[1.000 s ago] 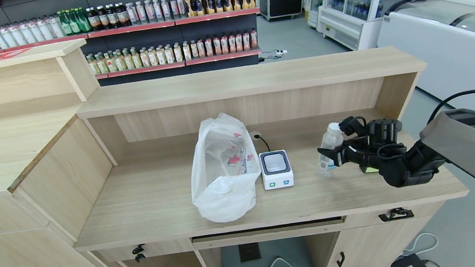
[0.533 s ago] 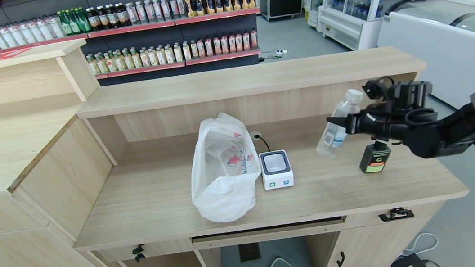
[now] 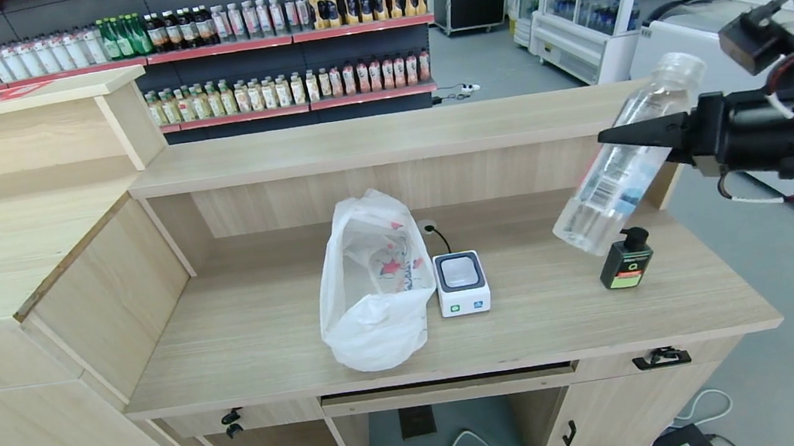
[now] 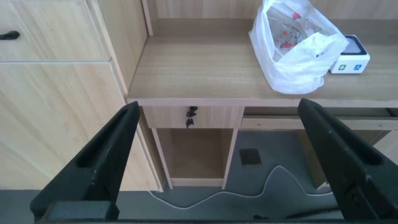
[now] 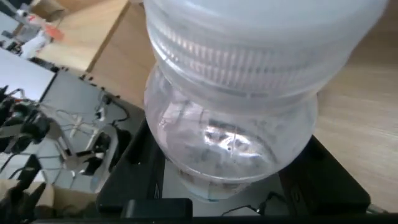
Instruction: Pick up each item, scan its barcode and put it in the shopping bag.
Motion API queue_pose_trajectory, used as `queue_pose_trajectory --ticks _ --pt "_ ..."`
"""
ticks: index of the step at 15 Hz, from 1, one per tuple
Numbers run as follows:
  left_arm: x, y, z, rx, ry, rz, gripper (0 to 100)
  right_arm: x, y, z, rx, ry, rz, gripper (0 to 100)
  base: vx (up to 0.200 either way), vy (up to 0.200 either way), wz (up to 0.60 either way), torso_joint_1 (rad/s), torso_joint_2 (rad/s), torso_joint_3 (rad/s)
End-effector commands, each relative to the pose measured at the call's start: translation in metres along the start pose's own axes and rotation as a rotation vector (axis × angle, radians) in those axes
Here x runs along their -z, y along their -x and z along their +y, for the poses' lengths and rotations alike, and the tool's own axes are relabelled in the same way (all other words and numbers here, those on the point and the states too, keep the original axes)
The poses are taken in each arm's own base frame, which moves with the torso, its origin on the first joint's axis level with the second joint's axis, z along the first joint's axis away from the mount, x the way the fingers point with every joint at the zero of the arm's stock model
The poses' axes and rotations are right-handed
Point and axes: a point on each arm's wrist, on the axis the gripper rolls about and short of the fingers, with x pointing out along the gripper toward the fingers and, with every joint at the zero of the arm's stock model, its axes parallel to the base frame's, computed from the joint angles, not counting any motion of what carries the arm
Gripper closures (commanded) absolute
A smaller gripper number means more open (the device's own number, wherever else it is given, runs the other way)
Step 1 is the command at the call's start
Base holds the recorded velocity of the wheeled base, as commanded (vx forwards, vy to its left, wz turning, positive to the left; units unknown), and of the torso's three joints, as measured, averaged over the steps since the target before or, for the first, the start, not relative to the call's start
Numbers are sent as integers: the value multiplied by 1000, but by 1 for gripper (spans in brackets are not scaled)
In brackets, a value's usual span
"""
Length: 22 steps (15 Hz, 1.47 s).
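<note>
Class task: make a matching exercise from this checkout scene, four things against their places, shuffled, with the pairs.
1 clear plastic water bottle
2 white plastic shopping bag
3 white square barcode scanner
4 dark green pump bottle

A upright on the wooden counter, far right
B tilted in the right gripper, off the counter
C leftmost of the four
D between the bag and the pump bottle

Pairs: 1-B; 2-C; 3-D; 4-A

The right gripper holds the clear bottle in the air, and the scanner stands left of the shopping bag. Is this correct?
No. The head view shows the scanner right of the shopping bag, not left. The right gripper does hold the clear bottle in the air.
</note>
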Motion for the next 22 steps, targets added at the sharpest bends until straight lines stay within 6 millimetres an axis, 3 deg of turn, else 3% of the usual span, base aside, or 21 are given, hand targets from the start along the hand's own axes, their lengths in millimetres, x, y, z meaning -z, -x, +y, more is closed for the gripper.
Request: queue_pose_trajectory --ticks 1,6,15,22 --pt "0 0 0 -1 0 -1 0 -3 36 53 -115 60 -45 100 0 0 0 0 0 0" --pt "0 0 0 -1 0 1 0 -2 64 105 -353 33 -24 100 0 0 0 0 0 0" --pt "0 0 0 -1 0 1 0 2 73 117 -546 57 62 100 0 0 0 0 0 0" --pt "0 0 0 -1 0 -1 0 5 85 137 -634 74 84 100 0 0 0 0 0 0"
